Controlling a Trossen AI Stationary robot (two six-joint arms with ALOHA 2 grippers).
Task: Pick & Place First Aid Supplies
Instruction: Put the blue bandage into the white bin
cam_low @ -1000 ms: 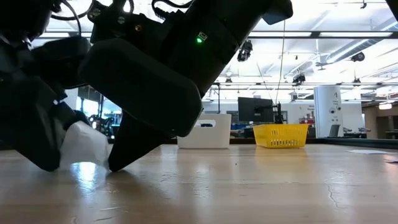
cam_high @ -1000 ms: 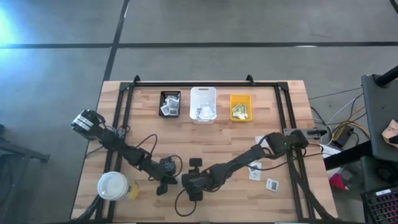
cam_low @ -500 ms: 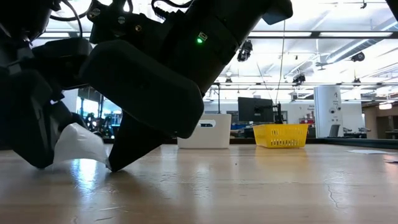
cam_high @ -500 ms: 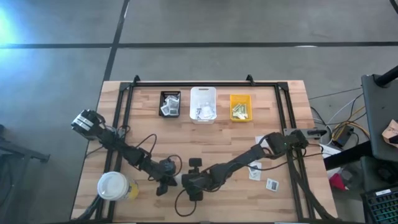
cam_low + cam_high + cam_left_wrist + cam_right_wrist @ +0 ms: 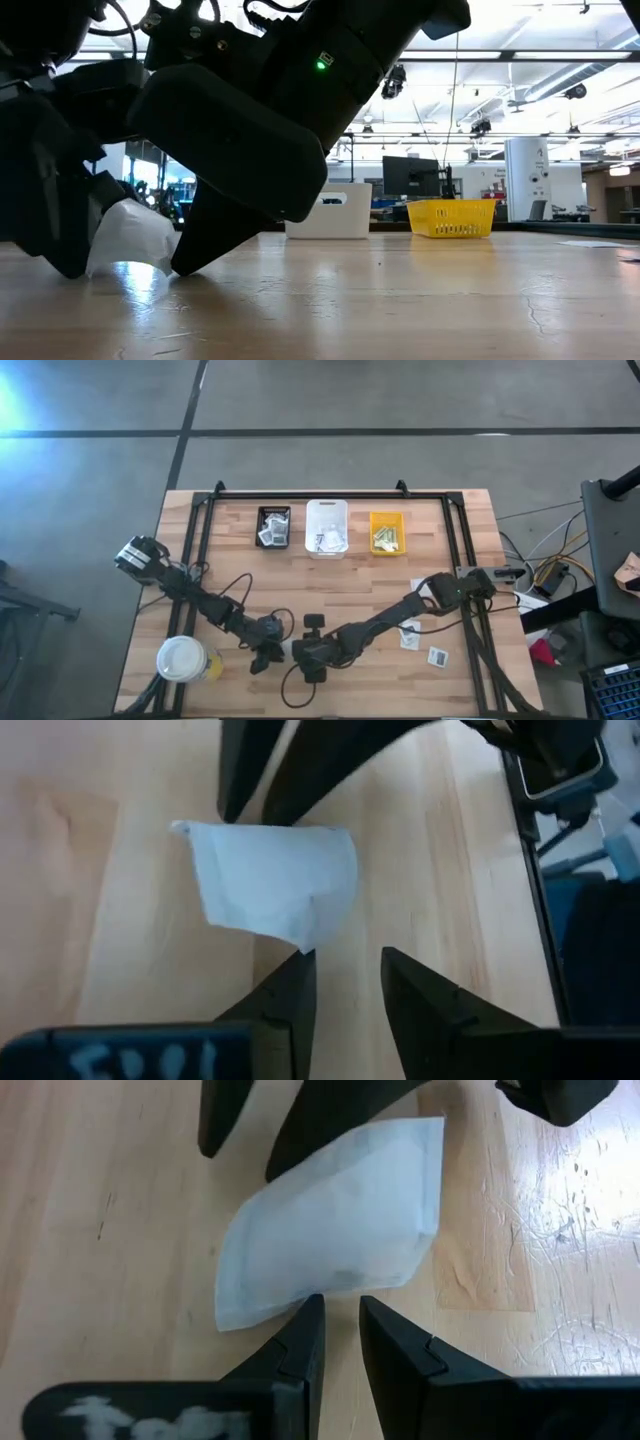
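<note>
The two arms meet low at the front middle of the wooden table (image 5: 330, 585). The left gripper (image 5: 266, 656) and the right gripper (image 5: 296, 652) point at each other, very close, with one white packet (image 5: 283, 650) between them. There is a lot of bare wood around them. The front edge of the table is near, and the back part in front of the bins is free.

The packet is a small, flat, white paper square. It looks a bit bent and one corner lifts up. In the left wrist view the packet (image 5: 272, 880) lies on the wood just past the left fingers (image 5: 288, 1005). They stand a little apart and hold nothing. In the right wrist view the packet (image 5: 335, 1215) lies just past the right fingers (image 5: 300, 1342), which also stand a little apart, with nothing between them.

Three bins stand in a row at the back: one black bin (image 5: 273, 527), one white bin (image 5: 326, 528) and one yellow bin (image 5: 387, 532). Each has packets in it. At least three more packets lie on the right side, near the right arm. One white-lidded cup (image 5: 182, 658) stands at the front left corner.
</note>
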